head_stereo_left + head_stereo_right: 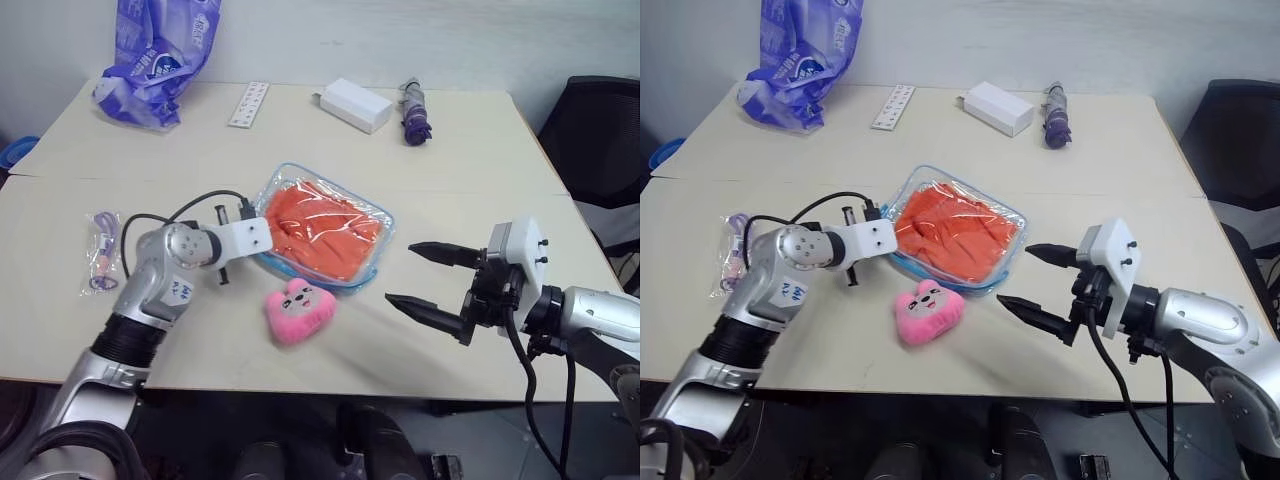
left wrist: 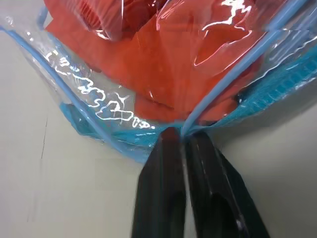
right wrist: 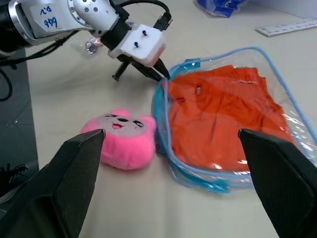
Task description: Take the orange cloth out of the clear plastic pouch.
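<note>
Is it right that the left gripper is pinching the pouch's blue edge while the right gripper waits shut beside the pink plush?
Not quite. The right gripper waits open, fingers spread wide, as the left eye view shows. The rest holds: the left gripper pinches the blue edge of the clear plastic pouch, and the pink plush lies nearby.

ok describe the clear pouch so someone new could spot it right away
On the near beige table, look at the middle, just behind the pink plush toy. The clear plastic pouch lies flat there, glossy, edged in light blue, with the orange cloth inside.
</note>
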Motion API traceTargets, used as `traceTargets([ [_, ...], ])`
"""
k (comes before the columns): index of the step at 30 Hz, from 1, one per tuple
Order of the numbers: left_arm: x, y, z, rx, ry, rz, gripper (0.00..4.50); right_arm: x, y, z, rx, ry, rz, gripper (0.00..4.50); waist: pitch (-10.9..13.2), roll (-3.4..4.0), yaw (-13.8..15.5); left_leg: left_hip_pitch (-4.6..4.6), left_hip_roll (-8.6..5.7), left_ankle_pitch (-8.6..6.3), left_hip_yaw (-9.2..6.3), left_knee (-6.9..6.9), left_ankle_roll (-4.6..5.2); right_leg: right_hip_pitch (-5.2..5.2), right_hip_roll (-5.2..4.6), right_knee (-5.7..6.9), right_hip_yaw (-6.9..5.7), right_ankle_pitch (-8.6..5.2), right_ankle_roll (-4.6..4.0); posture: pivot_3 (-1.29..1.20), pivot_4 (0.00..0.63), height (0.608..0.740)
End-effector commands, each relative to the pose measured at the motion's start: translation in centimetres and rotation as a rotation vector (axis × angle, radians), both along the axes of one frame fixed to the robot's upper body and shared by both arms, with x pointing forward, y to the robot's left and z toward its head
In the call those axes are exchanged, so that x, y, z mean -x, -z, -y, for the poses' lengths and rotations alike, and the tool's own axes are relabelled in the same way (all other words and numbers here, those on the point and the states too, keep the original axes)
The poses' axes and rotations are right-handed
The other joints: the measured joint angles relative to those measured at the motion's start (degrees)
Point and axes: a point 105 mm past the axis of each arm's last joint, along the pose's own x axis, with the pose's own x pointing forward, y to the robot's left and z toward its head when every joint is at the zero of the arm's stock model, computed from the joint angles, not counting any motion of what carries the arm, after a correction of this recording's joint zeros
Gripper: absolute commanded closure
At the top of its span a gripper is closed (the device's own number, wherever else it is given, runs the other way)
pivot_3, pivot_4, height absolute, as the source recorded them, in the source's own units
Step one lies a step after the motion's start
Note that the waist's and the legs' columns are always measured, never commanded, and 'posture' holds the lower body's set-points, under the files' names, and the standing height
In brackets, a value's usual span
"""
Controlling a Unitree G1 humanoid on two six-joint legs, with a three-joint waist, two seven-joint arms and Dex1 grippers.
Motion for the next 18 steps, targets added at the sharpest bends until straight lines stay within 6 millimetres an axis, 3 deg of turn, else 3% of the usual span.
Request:
traceTargets([
  [1,1.1,-0.6,0.3,0.046,-0.016,-0.029,2.95,-0.1,-0.8,-0.1,0.01,-0.009,0.055,0.0,0.0,0.0,0.1,-0.02,0.01,0.0,0.0,-0.01,0.0,-0.02,0.01,0.0,-0.01,0.0,0.0,0.0,0.15,0.74],
  [6,2.1,-0.8,1.1,0.124,-0.038,-0.055,1.44,-0.1,-0.3,-0.1,0.057,-0.006,0.073,0.0,0.0,0.0,0.8,-0.03,0.0,0.0,-0.01,0.01,0.0,-0.03,0.01,-0.04,-0.02,0.0,-0.01,0.0,0.15,0.74],
  [9,1.9,-2.2,0.4,0.154,-0.056,-0.026,0.58,-0.2,0.0,0.1,0.087,-0.002,0.08,0.0,0.0,0.0,0.91,-0.03,0.01,0.0,-0.01,0.0,0.0,-0.03,0.03,-0.04,-0.01,0.0,-0.01,0.0,0.15,0.74],
  [14,2.5,-6.2,-1.5,0.3,0.022,-0.071,0.58,-0.4,0.4,0.4,0.132,-0.006,0.078,0.0,0.0,-0.01,0.82,-0.02,0.03,-0.01,-0.01,0.02,0.0,-0.1,0.04,-0.04,-0.02,0.0,-0.01,0.0,0.15,0.74],
  [18,6.4,-8.4,1.1,0.388,0.443,-0.228,0.58,-0.2,1.0,0.8,0.176,-0.027,0.063,0.0,0.0,0.0,0.89,-0.05,0.0,-0.01,0.01,0.1,0.0,-0.31,0.01,0.02,-0.05,-0.01,-0.02,0.0,0.15,0.74],
])
